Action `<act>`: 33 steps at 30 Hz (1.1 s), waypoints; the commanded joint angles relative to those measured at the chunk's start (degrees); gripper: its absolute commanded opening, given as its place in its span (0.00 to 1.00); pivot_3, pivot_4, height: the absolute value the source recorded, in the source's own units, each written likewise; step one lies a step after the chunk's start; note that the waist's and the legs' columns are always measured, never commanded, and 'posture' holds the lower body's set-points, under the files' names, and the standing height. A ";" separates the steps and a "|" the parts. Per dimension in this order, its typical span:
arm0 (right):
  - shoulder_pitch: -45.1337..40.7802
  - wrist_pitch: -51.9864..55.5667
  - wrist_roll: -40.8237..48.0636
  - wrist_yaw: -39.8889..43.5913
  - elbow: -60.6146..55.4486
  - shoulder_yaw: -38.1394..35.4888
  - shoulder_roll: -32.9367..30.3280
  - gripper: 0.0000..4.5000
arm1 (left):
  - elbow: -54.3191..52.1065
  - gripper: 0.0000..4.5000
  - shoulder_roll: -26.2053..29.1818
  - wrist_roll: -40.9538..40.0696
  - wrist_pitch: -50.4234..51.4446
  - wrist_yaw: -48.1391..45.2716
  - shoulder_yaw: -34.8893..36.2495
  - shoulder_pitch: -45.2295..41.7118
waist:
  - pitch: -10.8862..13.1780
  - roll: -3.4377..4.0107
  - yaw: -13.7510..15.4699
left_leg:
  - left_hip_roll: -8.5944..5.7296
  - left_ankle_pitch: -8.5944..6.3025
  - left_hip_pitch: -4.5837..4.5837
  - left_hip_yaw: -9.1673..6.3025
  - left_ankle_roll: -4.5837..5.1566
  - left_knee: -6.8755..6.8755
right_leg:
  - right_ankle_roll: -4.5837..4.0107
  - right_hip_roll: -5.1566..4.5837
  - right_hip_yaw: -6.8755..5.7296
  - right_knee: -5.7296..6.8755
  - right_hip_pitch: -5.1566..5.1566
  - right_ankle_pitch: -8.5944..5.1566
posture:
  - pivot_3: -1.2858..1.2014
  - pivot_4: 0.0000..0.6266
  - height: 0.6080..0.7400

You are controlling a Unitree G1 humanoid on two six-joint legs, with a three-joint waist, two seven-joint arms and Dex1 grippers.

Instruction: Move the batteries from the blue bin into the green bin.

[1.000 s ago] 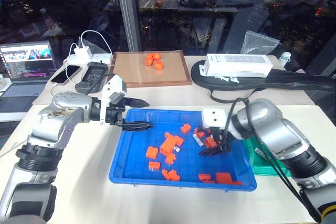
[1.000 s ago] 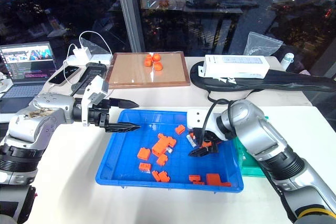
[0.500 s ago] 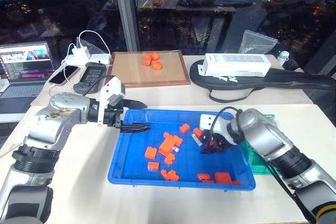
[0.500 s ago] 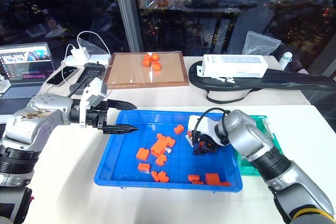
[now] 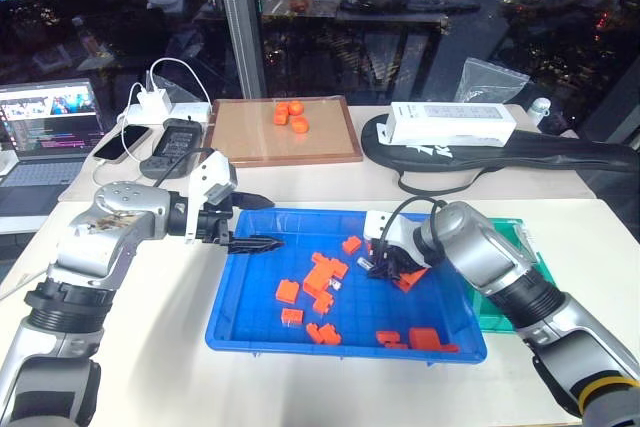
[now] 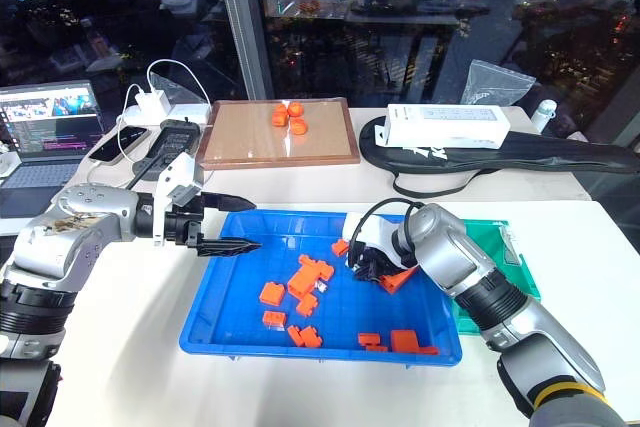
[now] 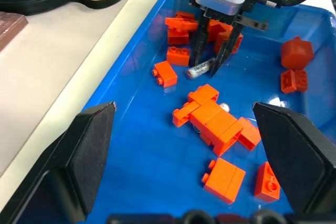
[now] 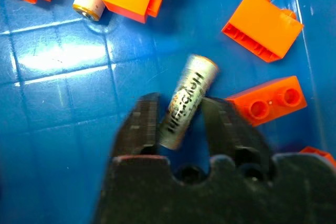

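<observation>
Desk clutter and loose orange bricks on a pale table by a dark window

An open laptop (image 5: 50,132) with a lit screen sits at the far left edge, next to a white charger with looped cables (image 5: 160,102), a phone (image 5: 113,145) and a black handheld device (image 5: 175,145). A brown wooden-framed board (image 5: 285,132) carries a few small orange pieces (image 5: 290,114). To its right, a long white box (image 5: 452,125) rests on a flat black bag (image 5: 520,155), with a clear plastic pouch (image 5: 492,79) behind. Orange plastic building bricks (image 7: 212,121) lie scattered singly and in joined clumps.
</observation>
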 commanded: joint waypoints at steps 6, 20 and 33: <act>-2.72 3.37 5.99 1.95 -6.00 -9.75 -3.92 0.05 | 0.95 1.00 -1.19 0.20 -1.33 0.73 0.95 -2.70 | 0.01 0.01 0.21 | -0.01 0.00 -0.03 0.00 0.00 -0.01 | 0.00 -0.01 0.00 0.01 -0.03 0.00 | 0.52 0.24 1.00; 5.95 3.42 9.25 3.02 -2.60 -27.50 -31.76 0.05 | 6.68 1.00 -4.42 2.17 -4.65 -2.27 -1.85 -7.09 | 0.01 0.00 1.05 | -0.02 -0.01 -0.04 0.07 0.00 -0.13 | -0.02 -0.10 -0.03 -0.22 -0.02 -0.01 | 0.52 0.24 1.00; 14.07 1.87 9.81 -1.84 -7.28 -30.14 -32.58 0.63 | 6.22 1.00 -3.88 2.38 -4.31 -3.03 -1.62 -7.14 | 0.01 0.18 -0.11 | -0.03 0.00 -0.01 -0.15 0.01 -0.06 | 0.05 -0.07 0.10 -0.13 -0.02 0.00 | 0.52 0.24 1.00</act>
